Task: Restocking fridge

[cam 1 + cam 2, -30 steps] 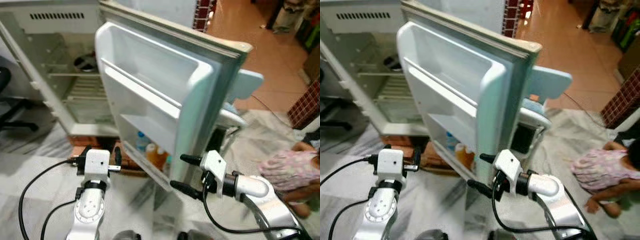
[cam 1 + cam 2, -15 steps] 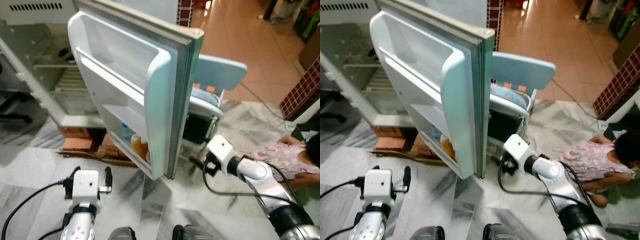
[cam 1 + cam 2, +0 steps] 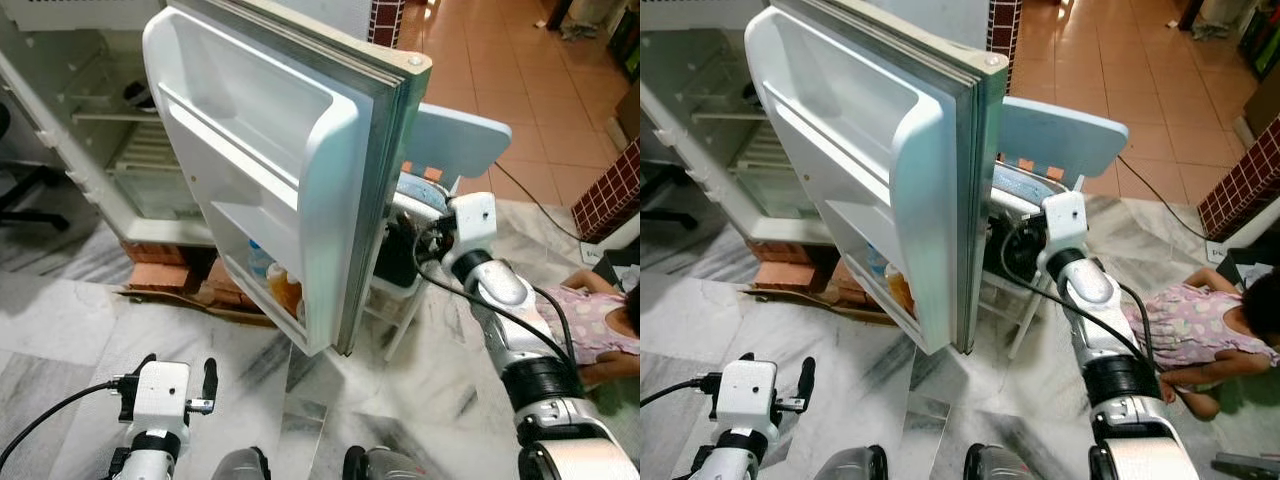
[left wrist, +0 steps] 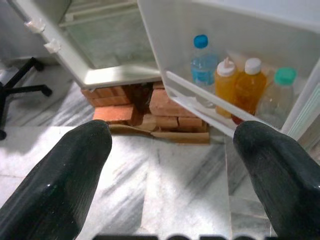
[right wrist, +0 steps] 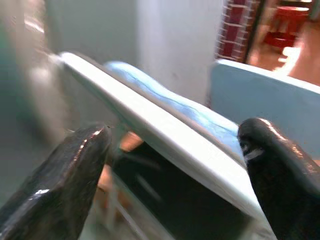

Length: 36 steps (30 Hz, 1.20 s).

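We list, left to right: our left gripper (image 4: 170, 165), fingers spread, low over marble floor (image 3: 70, 330); the open fridge door (image 3: 290, 170), bottles (image 4: 235, 85) on its bottom shelf; our right gripper (image 5: 175, 150), spread, beside a pale-blue chair (image 3: 1060, 135).

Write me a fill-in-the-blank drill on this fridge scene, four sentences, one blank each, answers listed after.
1. The fridge door stands ____.
2. The door's bottom shelf holds ____ bottles.
3. The bottle with the blue cap stands next to a squeeze bottle whose colour is ____.
4. The right gripper reaches behind the door toward a light blue ____, while the left gripper hangs low over the marble floor.

Missing words: open; four; orange; chair
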Tool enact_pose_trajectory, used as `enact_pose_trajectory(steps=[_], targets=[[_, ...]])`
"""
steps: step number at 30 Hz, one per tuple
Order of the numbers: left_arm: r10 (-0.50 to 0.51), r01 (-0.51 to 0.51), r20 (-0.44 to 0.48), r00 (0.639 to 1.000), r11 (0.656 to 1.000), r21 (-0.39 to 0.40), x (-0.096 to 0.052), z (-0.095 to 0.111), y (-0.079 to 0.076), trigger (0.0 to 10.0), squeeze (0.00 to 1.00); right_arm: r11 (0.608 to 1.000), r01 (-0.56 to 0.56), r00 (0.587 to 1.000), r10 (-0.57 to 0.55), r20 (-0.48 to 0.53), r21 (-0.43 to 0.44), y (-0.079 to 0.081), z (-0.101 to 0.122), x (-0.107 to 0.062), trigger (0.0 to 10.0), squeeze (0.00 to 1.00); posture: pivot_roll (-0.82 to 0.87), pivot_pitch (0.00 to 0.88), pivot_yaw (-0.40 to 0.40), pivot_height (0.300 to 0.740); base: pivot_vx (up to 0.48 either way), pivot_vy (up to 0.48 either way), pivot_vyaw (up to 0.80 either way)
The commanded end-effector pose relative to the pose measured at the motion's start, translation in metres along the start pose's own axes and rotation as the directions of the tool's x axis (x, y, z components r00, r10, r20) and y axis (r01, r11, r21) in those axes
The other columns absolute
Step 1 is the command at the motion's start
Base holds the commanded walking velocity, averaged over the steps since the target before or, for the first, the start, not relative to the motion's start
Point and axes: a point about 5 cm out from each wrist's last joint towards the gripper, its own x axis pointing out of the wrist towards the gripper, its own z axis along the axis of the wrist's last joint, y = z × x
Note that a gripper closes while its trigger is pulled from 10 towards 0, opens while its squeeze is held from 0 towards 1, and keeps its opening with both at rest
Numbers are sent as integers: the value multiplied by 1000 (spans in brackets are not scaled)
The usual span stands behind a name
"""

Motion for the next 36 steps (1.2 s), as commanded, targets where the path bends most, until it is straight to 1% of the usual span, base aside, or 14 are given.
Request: enact_pose_trajectory(steps=[1,3,4,6,7,10,12,13,16,17,21,28,31,36], targets=[[-20,20,-20,1000,1000,21,-2,-3,-2,10000,0,990,-117,990,110,88,76,12,12,1,10000,0,74,143,0,740,0,0,0],[-24,25,-21,999,999,22,-2,-3,-2,10000,0,980,-165,981,151,120,113,17,17,1,10000,0,74,143,0,740,0,0,0],[-23,24,-21,1000,999,23,-1,-2,-2,10000,0,960,-248,961,227,159,128,24,23,-1,10000,0,70,150,3,740,0,0,0],[-21,21,-22,1000,1000,22,0,-2,-1,10000,0,895,-402,908,363,209,193,40,32,-5,10000,0,70,150,3,740,0,0,0],[-20,20,-22,1000,1000,21,1,-3,0,10000,0,840,-488,867,435,244,235,49,39,-9,10000,0,65,152,7,740,0,0,0],[-19,20,-21,1000,1000,22,2,-2,0,10000,0,790,-554,830,496,257,264,58,42,-14,10000,0,58,149,7,740,0,0,0],[-20,21,-20,1000,999,25,3,-2,0,10000,0,806,-553,832,521,192,210,62,28,-17,10000,0,58,149,7,740,0,0,0],[-18,18,-22,1000,1000,24,3,-2,-1,10000,0,843,-501,865,488,115,194,59,9,-17,10000,0,59,147,4,740,0,0,0],[-15,15,-26,1000,1000,23,3,-3,0,10000,0,872,-447,894,444,63,201,55,-6,-19,10000,0,64,144,4,740,0,0,0],[-11,12,-28,1000,1000,23,3,-4,0,10000,0,899,-388,920,390,32,201,52,-14,-20,10000,0,61,138,1,740,0,0,0],[-20,20,-8,1000,1000,19,5,-2,-1,10000,0,929,-319,947,320,24,190,56,-18,-25,10000,0,60,131,1,740,0,0,0],[-10,9,36,999,1000,17,10,7,0,10000,0,929,-329,944,326,43,173,68,-19,-25,10000,0,61,129,6,740,0,0,0],[-11,11,34,999,1000,20,11,6,0,10000,0,955,-271,962,270,23,123,65,-23,-23,10000,0,61,129,6,740,0,0,0],[-12,11,42,999,1000,22,13,8,0,10000,0,967,-224,975,223,16,124,64,-26,-24,10000,0,63,130,1,740,0,0,0]])
